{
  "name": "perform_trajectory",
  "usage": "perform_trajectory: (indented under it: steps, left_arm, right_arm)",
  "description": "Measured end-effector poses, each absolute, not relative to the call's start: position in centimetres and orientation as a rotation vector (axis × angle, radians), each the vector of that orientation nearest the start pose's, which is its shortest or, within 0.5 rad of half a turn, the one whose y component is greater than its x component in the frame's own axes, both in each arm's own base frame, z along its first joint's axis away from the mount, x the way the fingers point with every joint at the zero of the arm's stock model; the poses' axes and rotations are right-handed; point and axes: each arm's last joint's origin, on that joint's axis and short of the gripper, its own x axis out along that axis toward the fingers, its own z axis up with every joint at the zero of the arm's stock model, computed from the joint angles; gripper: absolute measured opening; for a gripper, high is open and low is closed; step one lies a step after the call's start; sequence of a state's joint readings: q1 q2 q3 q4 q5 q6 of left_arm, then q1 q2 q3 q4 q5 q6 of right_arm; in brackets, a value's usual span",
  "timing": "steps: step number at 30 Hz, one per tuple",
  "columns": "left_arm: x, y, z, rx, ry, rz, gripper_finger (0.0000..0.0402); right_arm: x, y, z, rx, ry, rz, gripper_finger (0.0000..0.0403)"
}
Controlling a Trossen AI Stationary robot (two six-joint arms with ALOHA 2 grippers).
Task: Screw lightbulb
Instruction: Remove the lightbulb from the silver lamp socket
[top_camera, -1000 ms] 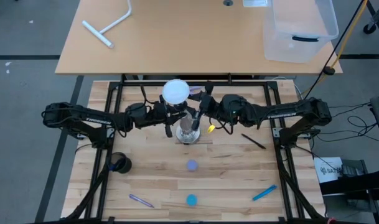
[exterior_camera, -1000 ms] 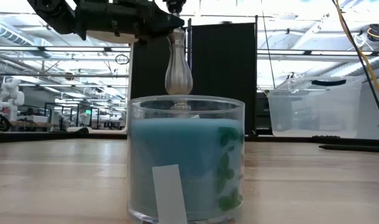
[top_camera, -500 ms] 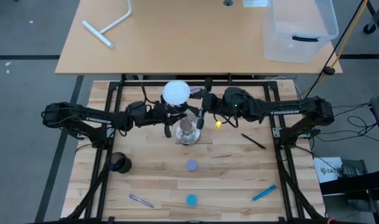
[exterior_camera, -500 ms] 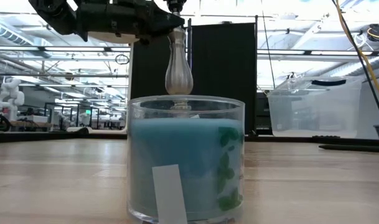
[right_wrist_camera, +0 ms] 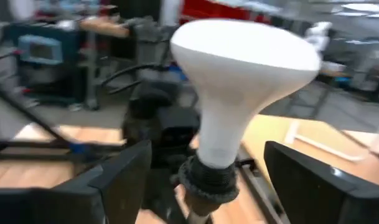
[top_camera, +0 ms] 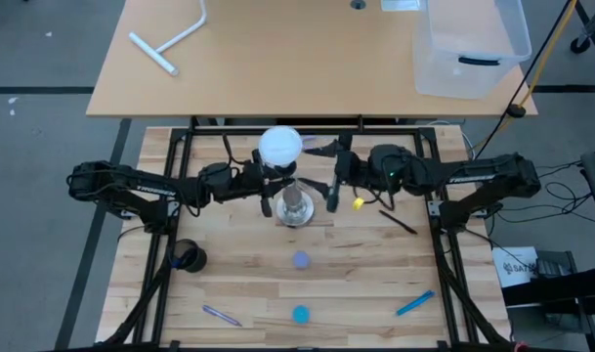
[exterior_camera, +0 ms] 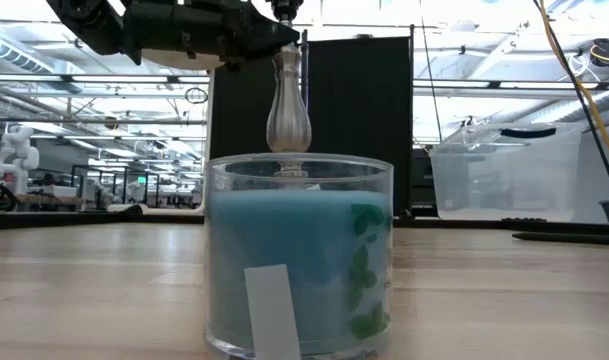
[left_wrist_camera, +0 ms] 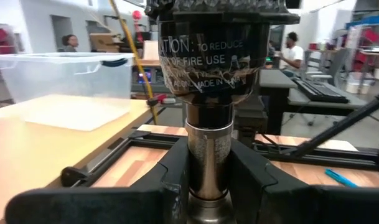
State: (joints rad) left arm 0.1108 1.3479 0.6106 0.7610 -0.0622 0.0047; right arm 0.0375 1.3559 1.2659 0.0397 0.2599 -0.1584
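R gripper [top_camera: 334,193] has backed off toward 3 o'clock since prev. frame; jaws now spread wide, empty, clear of the lightbulb [top_camera: 278,145]. Lightbulb sits in black socket [left_wrist_camera: 215,37] atop the stand [top_camera: 294,206], desk centre. L gripper [top_camera: 271,186] jaws clamped on stand post. Low view: candle jar [exterior_camera: 300,255] hides stand base. Socket print partly legible: "TO REDUCE… OF FIRE USE".

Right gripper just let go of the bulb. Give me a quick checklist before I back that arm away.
1. Right gripper open, off the lightbulb: ok.
2. Bulb seated in the stand's black socket: ok; how tight, cannot tell.
3. Left gripper shut on the stand's post: ok.
4. Bulb upright in line with the stand: ok.
5. Stand's base flat on the table: cannot tell.
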Motion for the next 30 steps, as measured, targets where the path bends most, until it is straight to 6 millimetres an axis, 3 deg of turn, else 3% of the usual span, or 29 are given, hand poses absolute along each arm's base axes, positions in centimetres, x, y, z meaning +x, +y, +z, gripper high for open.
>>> perform_trajectory:
  steps: [10, 14, 19, 30]
  left_arm:
    - [27.7, 3.6, 24.2, -0.023, -0.025, 0.272, 0.0076]
    - [27.7, 3.5, 24.2, -0.024, -0.022, 0.276, 0.0076]
    - [27.7, 3.5, 24.2, -0.021, -0.022, 0.280, 0.0076]
    - [27.7, 3.5, 24.2, -0.021, -0.021, 0.280, 0.0076]
  right_arm:
    - [36.1, 3.1, 35.9, -0.215, -0.010, -0.534, 0.0303]
    - [37.2, 3.5, 34.9, -0.256, -0.038, -0.701, 0.0302]
    - [38.2, 3.2, 34.3, -0.252, -0.097, -0.701, 0.0302]
    - [38.3, 1.2, 35.1, -0.221, -0.212, -0.642, 0.0302]
